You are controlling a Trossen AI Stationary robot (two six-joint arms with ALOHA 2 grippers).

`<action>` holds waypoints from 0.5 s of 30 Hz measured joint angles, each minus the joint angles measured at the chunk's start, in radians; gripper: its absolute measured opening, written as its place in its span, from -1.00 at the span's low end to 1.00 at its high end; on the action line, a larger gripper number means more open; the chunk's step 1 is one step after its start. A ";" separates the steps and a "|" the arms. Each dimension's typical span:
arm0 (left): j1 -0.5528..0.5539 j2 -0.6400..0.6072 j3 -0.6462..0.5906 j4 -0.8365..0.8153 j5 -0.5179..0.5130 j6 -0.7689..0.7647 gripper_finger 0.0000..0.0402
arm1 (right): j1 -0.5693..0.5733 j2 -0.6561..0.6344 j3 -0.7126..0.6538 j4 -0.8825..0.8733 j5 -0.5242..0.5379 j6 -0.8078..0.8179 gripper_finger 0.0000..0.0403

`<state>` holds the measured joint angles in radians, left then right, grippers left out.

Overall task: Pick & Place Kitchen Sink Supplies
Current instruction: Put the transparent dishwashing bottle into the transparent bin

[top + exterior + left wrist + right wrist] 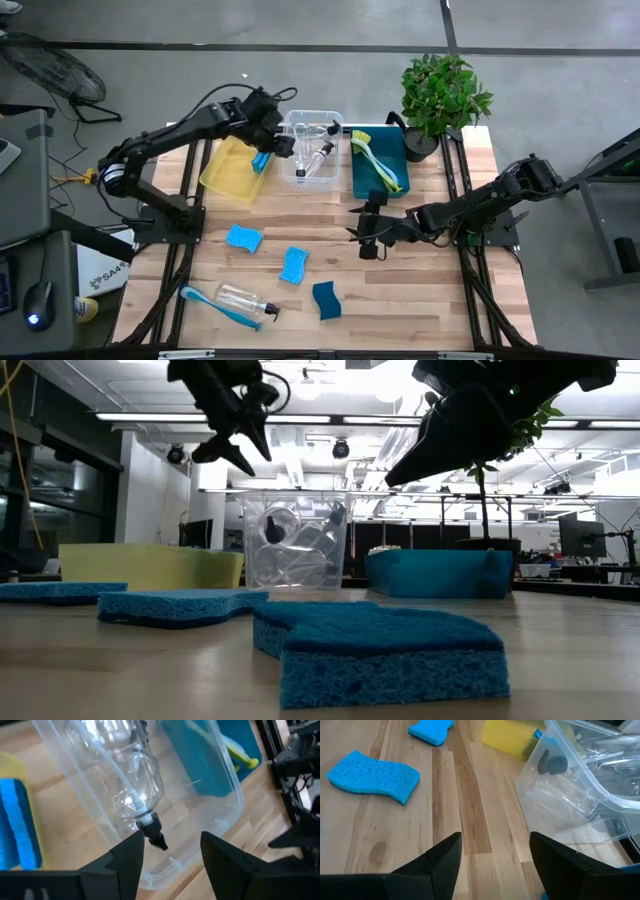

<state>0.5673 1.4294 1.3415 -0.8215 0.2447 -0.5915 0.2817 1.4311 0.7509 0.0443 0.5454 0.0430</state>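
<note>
My left gripper (284,142) (171,840) hovers open over the clear bin (336,178), nothing between its fingers. Below it a clear bottle (131,780) with a black top (152,827) lies on the bin's floor. A blue sponge (262,160) leans in the yellow bin (228,172). A yellow-green brush (375,160) lies in the teal bin (362,182). Three blue sponges (244,238) (294,265) (327,300), another bottle (245,299) and a blue brush (208,301) lie on the table. My right gripper (362,230) (495,845) hangs open above bare wood.
A potted plant (442,92) stands at the far right corner behind the teal bin. The three bins sit side by side along the far edge. Bare wood (470,820) lies between the bins and the sponges.
</note>
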 joint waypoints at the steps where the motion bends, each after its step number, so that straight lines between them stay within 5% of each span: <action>1: -0.007 -0.011 0.000 -0.007 -0.002 0.011 -0.05 | 0.000 0.000 0.000 -0.003 0.000 0.001 0.13; 15: -0.331 -0.131 0.000 -0.134 -0.209 0.068 -0.05 | 0.000 0.000 0.000 -0.026 0.001 0.002 0.13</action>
<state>0.2367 1.2988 1.3418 -0.9553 0.0355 -0.5232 0.2817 1.4311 0.7509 0.0186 0.5468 0.0448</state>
